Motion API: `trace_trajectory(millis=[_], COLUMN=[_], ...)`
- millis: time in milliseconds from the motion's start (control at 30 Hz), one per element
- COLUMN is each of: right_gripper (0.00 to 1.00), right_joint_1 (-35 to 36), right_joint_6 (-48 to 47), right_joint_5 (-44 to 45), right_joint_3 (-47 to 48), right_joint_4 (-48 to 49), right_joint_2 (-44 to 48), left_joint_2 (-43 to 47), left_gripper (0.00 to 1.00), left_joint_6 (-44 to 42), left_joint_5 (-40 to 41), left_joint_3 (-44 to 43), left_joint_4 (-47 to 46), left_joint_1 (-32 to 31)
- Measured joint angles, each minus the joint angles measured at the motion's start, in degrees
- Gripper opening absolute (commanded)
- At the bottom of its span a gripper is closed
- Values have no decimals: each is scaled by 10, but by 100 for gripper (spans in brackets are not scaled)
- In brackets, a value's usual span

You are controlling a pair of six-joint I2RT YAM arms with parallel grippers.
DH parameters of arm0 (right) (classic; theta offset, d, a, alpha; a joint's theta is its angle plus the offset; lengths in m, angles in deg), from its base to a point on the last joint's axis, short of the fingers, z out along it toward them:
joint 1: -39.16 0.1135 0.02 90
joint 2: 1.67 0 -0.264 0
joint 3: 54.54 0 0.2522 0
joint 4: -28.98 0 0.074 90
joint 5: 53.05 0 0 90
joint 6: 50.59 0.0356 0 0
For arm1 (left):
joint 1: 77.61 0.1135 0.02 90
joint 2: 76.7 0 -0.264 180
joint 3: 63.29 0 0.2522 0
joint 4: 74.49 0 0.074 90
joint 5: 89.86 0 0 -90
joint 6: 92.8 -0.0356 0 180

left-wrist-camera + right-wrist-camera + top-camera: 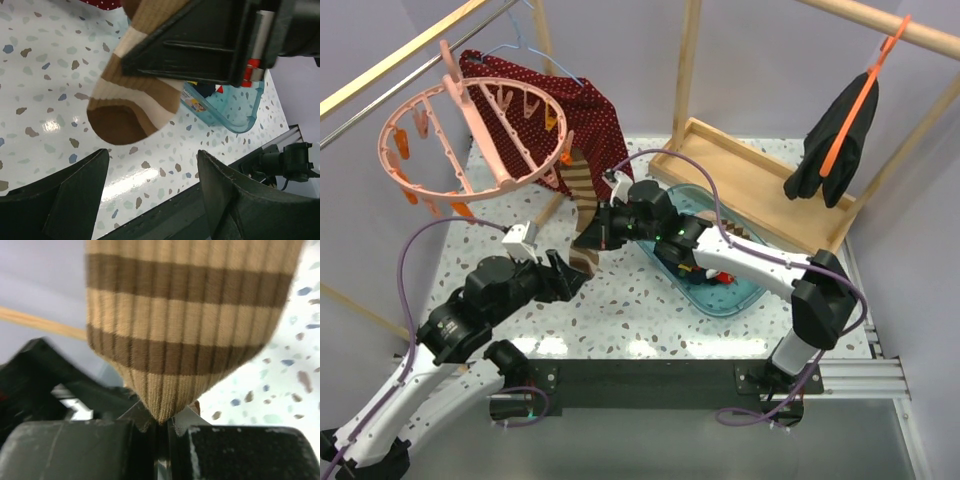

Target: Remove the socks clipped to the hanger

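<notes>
Below the pink ring hanger (pixel 470 135), a brown-and-tan striped sock (pixel 582 200) is pinched above its toe between the fingers (pixel 225 450) of the right gripper (pixel 603 233), presumably to be pulled off its clip, while the left gripper (pixel 568 278) is held with fingers (pixel 75 195) spread beneath it, over the speckled surface (pixel 620 310).
</notes>
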Motion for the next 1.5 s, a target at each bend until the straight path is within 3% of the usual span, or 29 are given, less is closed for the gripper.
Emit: trace_trajectory(millis=[300, 600, 667, 767, 800, 867, 900, 1067, 1100, 1167, 1300, 1500], right_gripper=[0, 0, 0, 0, 0, 0, 3, 22, 33, 41, 66, 81], right_joint_1=[0, 0, 1, 2, 2, 2, 2, 2, 2, 2, -1, -24], right_joint_6=[50, 100, 113, 124, 127, 130, 132, 126, 122, 108, 66, -16], right_joint_5=[-52, -105, -116, -128, -129, -131, -132, -133, -132, -130, -123, -94], right_joint_3=[-32, -57, -60, -63, -63, -63, -63, -63, -62, -59, -23, 45], right_joint_4=[25, 62, 75, 86, 88, 93, 95, 90, 87, 71, 16, -47], right_joint_2=[78, 86, 87, 88, 88, 88, 88, 88, 88, 88, 83, 71], left_joint_2=[-16, -25, -31, -33, -33, -31, -31, -29, -28, -26, -12, 26], left_gripper=[80, 79, 73, 48, 33, 15, 0, 0, 0, 0, 0, 0], left_joint_6=[-10, -14, -14, -15, -16, -17, -17, -19, -19, -19, -18, -17], left_joint_5=[9, -13, -19, -36, -42, -51, -54, -62, -62, -63, -73, -94], left_joint_3=[0, 19, 23, 30, 32, 34, 35, 35, 35, 35, 32, 10], left_joint_4=[-20, -70, -75, -86, -92, -101, -105, -108, -107, -102, -89, -66], left_joint_1=[0, 0, 0, 0, 0, 0, 0, 0, 0, 0, 0, 0])
